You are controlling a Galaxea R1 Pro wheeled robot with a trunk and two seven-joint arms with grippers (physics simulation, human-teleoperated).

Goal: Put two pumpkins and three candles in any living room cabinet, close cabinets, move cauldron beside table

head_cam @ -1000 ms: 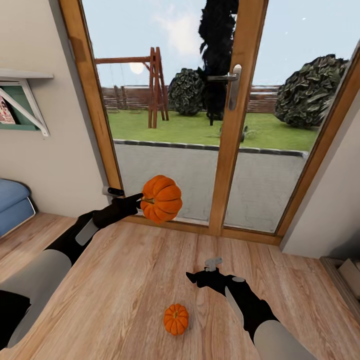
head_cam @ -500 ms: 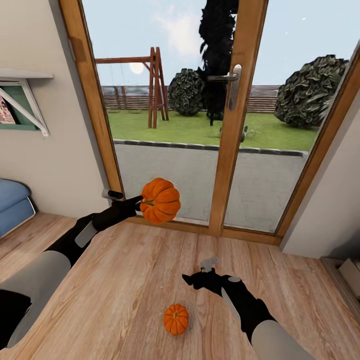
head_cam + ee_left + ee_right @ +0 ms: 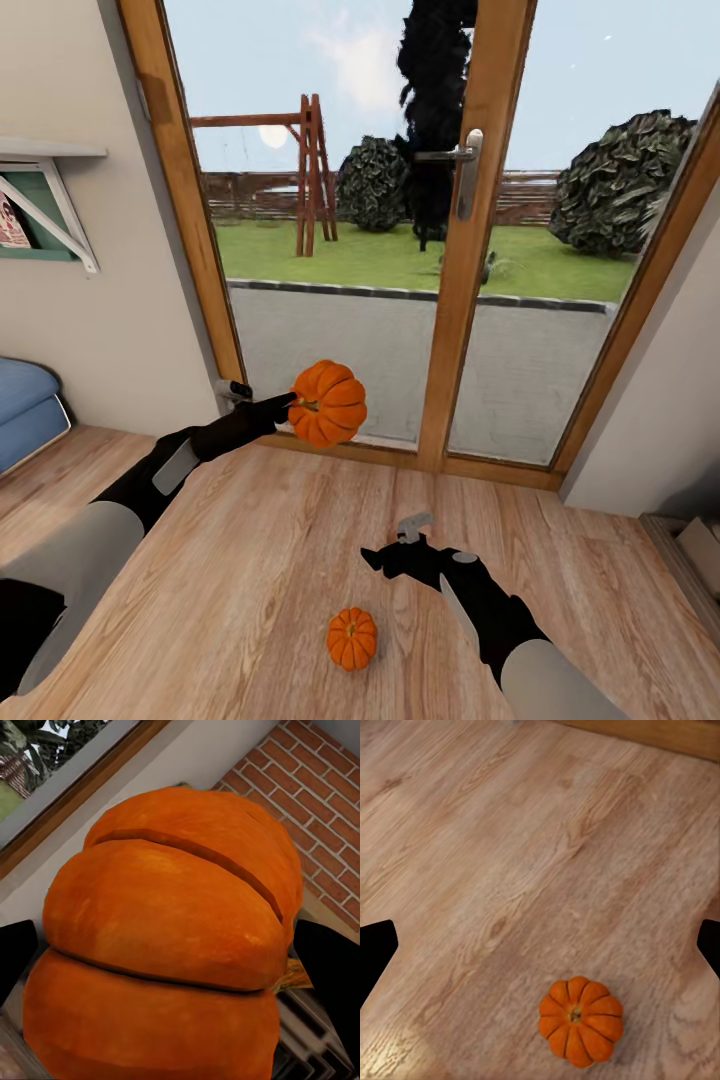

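Both arms share one build: a thick, rounded pale-grey upper segment that narrows into a glossy black forearm, each with a slim light-grey panel set along its side. The left gripper [image 3: 285, 408] is black with slender tapering fingers and a short grey-and-black cylinder jutting from the wrist. The right gripper [image 3: 385, 553] is black too, with a small light-grey bracket-like part standing on top.

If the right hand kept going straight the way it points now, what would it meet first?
Probably the bare wooden floor. The right hand is open, and the loose pumpkin lies off its centre line, though depth is unclear.
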